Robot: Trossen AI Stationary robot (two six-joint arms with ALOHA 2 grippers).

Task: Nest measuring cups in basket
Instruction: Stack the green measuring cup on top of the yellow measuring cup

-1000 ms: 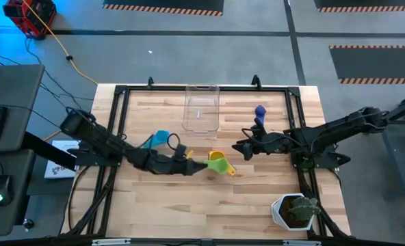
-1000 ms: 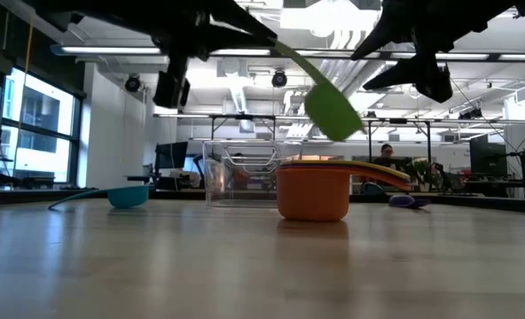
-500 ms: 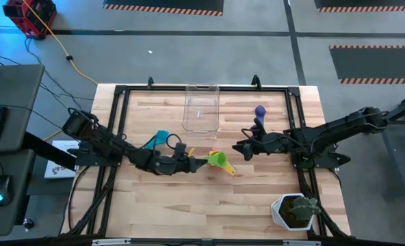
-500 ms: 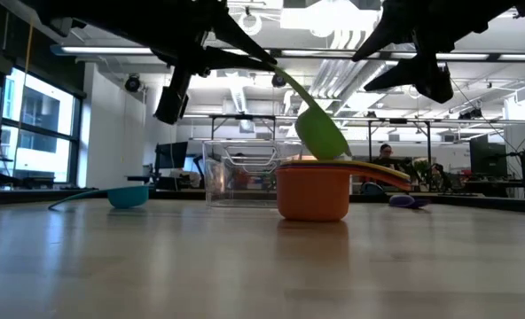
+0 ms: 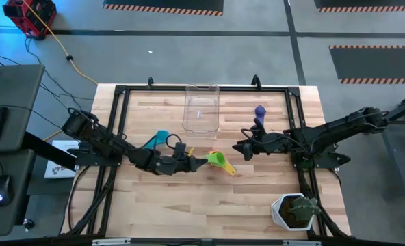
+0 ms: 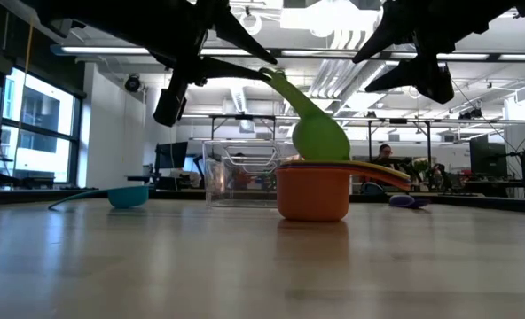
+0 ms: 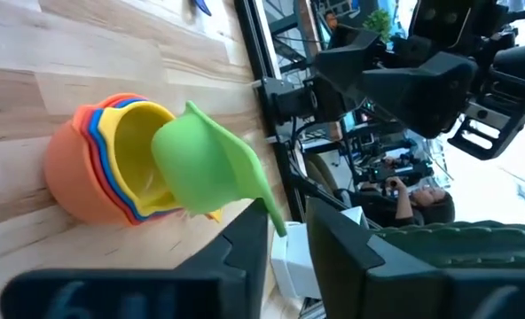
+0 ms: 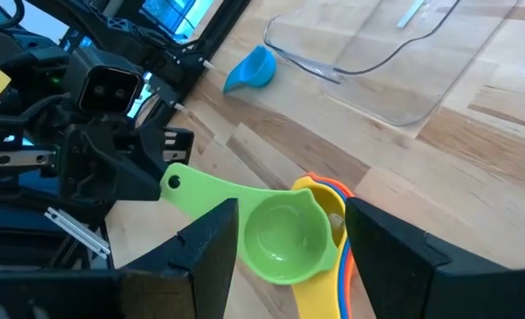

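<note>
From my console, the green measuring cup (image 6: 320, 137) had sunk since a moment before and now rested on the orange-red-yellow stack (image 6: 313, 190) at table centre. The left gripper (image 5: 194, 162), at the stack's nine o'clock, had just parted narrowly off the handle, but nesting was not yet done. The right gripper (image 5: 245, 149) hovered half-open, empty. The clear basket (image 5: 201, 108) waited at twelve o'clock

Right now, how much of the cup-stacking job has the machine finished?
Partly done. Orange, red and yellow cups already sit nested on the table. The green cup rests on that stack, its handle at the left tool. The light blue cup and a blue one lie apart, and the basket holds no cups.
</note>
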